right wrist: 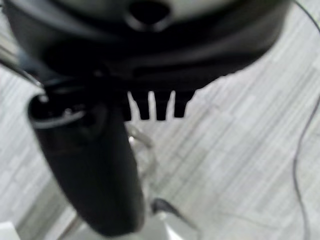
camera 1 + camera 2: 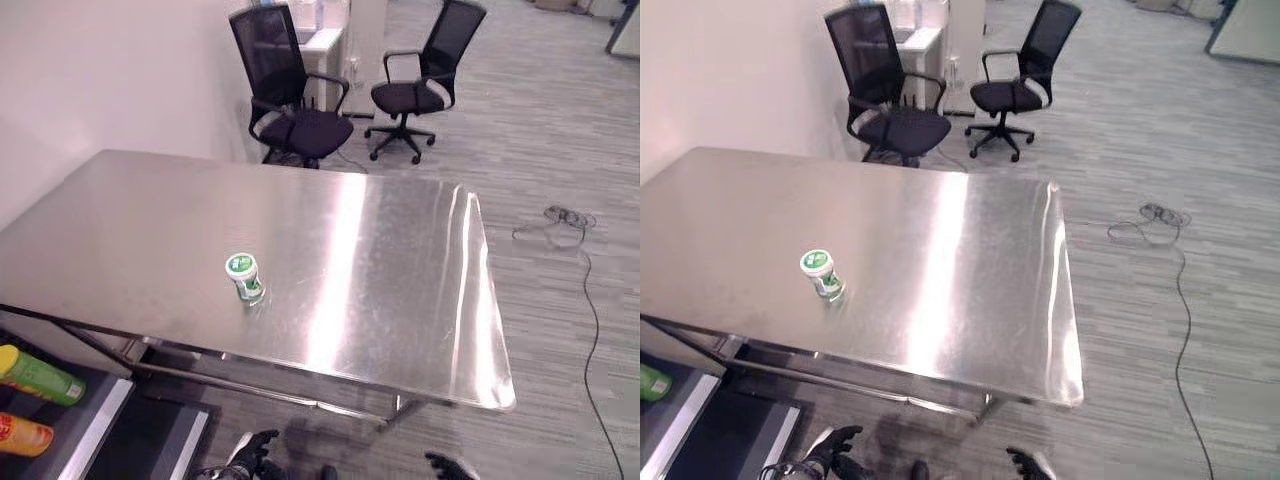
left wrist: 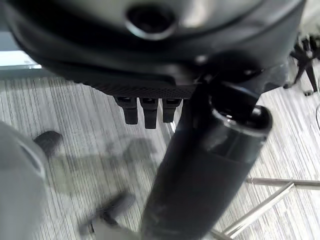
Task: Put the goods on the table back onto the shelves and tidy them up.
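Steel table (image 2: 380,260) spans mid-frame. Two black office chairs (image 2: 290,90) sit pushed back at the top, apparently out of the way. One small green-lidded cup (image 2: 243,277) stands alone left of centre, the last item awaiting shelving. Bottom edge: left hand (image 2: 255,455) and right hand (image 2: 450,466) hang low, fingers relaxed, holding nothing.
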